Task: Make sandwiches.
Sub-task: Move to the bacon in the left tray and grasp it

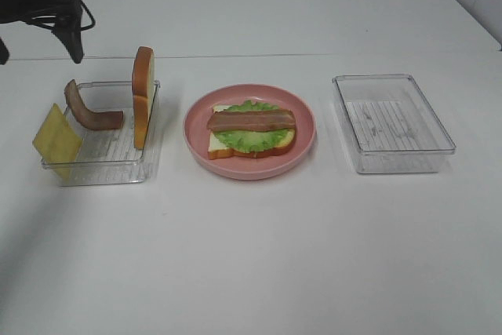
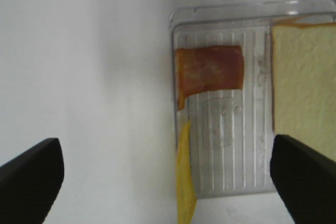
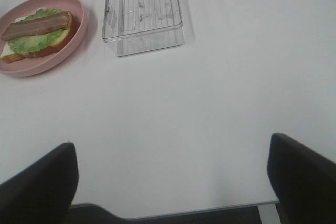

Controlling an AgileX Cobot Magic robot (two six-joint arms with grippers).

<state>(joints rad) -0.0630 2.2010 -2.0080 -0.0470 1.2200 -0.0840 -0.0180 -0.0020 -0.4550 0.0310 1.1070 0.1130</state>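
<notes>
From the high camera, the pink plate [image 1: 196, 143] sits in the middle of the table [image 1: 251, 272]. On it is the half-made sandwich [image 1: 251, 135]. It has one flat piece of bread, green lettuce [image 1: 245, 140] on that, and a bacon strip [image 1: 251, 121] on top, with its long side running side to side. The left tray [image 1: 102, 170] holds the parts not yet used. A yellow cheese square [image 1: 56, 140] leans at the wall far from the plate. A second bacon strip [image 1: 90, 113] curls up, and a second bread slice [image 1: 142, 96] stands on its edge by the wall nearest the plate. The right tray [image 1: 392, 123] has nothing in it. The left arm [image 1: 55, 9] hangs behind the left tray. From the left wrist camera, the left gripper [image 2: 165, 153] is wide open and holds nothing. It looks straight down on that tray. The cheese shows only as a thin yellow edge here, so I cannot tell if it is all inside the tray. From the right wrist camera, the right gripper [image 3: 170, 148] is wide open too, and empty. It is over bare table, with the plate and the right tray well ahead of it. I think the left arm is the nearer one for the next part. That part would then have to go sideways from the left tray to the plate.
</notes>
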